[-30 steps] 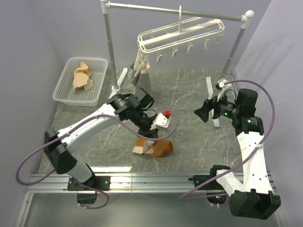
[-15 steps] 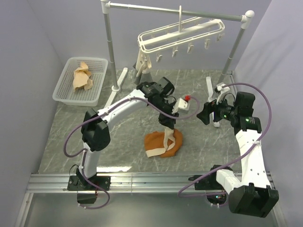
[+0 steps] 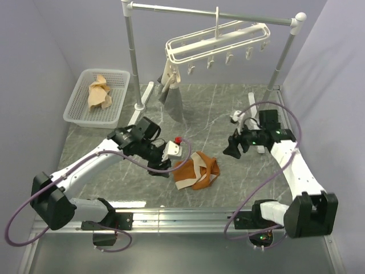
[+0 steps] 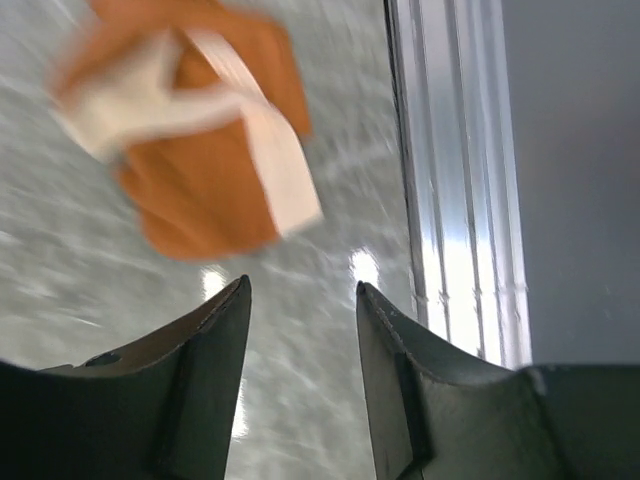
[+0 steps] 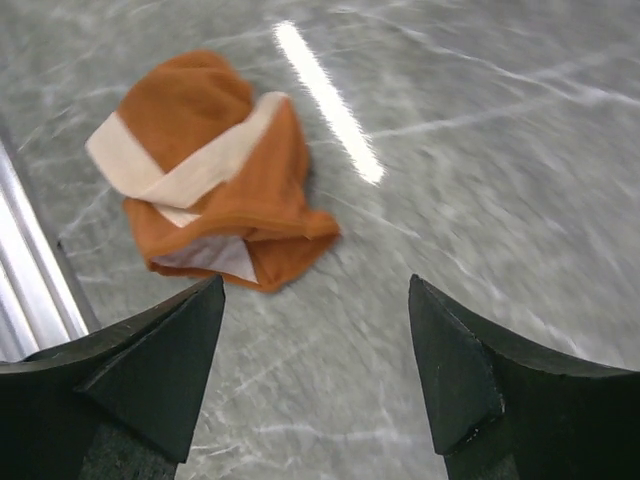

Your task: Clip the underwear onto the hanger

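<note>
**A:** What's the left hand [image 4: 302, 290] doing?

**B:** It has let go. Its fingers stand apart and empty, drawn back just left of the underwear [image 3: 197, 171] it gripped a second ago.

**A:** So where's the garment now?

**B:** Crumpled on the counter [image 3: 217, 114], toward the front, between the two arms.

**A:** And the right hand [image 5: 315, 300]?

**B:** Spread wide, grasping nothing, swung in toward it. It isn't a handover, though. The hanger [image 3: 217, 43] up on the rail waits, and the underwear isn't clipped yet.

Lilac walls [image 3: 34, 51] L & R, grey marble tabletop [image 3: 217, 108] centre, glare streak [image 5: 325, 95] on it, metal rail [image 3: 188, 11] across top.
</note>
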Motion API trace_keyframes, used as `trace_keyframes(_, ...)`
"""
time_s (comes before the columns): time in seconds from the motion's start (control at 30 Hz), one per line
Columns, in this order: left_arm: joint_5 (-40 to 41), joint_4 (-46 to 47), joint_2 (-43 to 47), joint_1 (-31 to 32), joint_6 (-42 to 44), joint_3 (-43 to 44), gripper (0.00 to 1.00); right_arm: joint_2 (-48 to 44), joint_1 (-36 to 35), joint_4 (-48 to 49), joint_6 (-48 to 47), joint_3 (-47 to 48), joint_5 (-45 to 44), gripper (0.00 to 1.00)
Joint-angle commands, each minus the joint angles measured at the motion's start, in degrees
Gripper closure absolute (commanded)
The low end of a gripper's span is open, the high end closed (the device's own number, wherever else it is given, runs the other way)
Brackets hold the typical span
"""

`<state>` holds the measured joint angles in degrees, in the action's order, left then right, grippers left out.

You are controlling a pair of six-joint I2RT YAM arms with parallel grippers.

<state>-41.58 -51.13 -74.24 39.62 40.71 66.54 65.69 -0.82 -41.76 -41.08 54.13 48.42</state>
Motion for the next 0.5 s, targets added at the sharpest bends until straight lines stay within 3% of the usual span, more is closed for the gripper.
trace_keyframes(0.0,1.42,4.63,-0.56,-0.33,1.48,-6.68,0.49,5.48,-5.85,4.03,-0.61,4.92,-1.13,0.2)
trace_keyframes(0.17,0.54,6.23,0.41,-1.38,0.51,-9.94,0.5,18.3,-12.88,2.3,2.84,15.1,-5.17,0.2)
trace_keyframes(0.3,-1.04,2.45,-0.55,-3.75,1.83,-8.71,0.52,30.26,-18.77,-8.83,1.97,27.59,-8.08,0.17)
trace_keyframes(0.47,-2.36,0.07,-0.04,-5.6,1.48,-8.88,0.54,35.46,-24.66,-7.12,-1.27,29.37,-12.64,0.17)
